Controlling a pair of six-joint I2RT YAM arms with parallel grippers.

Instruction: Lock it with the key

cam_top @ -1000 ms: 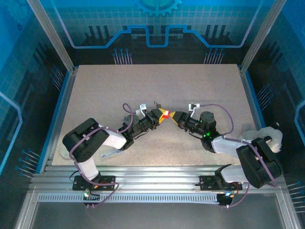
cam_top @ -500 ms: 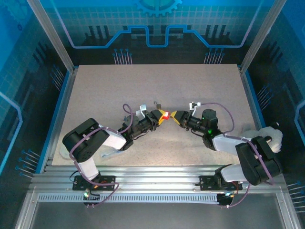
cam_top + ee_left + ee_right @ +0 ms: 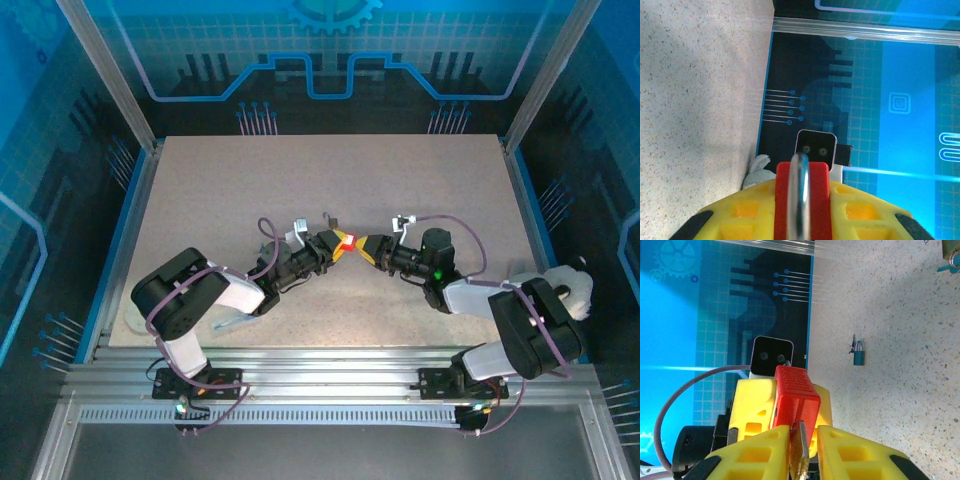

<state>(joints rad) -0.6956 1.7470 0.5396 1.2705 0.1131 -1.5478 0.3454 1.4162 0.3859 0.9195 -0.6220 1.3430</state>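
Observation:
Above the table's middle, my left gripper (image 3: 338, 249) is shut on the red padlock (image 3: 347, 240). In the left wrist view its silver shackle (image 3: 800, 195) stands edge-on over the red body (image 3: 817, 205), between my yellow fingers (image 3: 740, 215). My right gripper (image 3: 368, 246) faces it from the right, shut on the key (image 3: 801, 447). The key's thin metal blade stands upright between the pads, its tip at the underside of the red padlock (image 3: 795, 395). The key's head is hidden between the fingers.
A small teal lock-like piece with a metal loop (image 3: 858, 355) lies on the table behind the grippers, also visible from above (image 3: 327, 218). A brass-coloured object (image 3: 951, 252) sits at the frame corner. A white cloth (image 3: 565, 285) lies at the table's right edge.
My right gripper has barely moved, and its arm has shifted a little. The left arm holds still.

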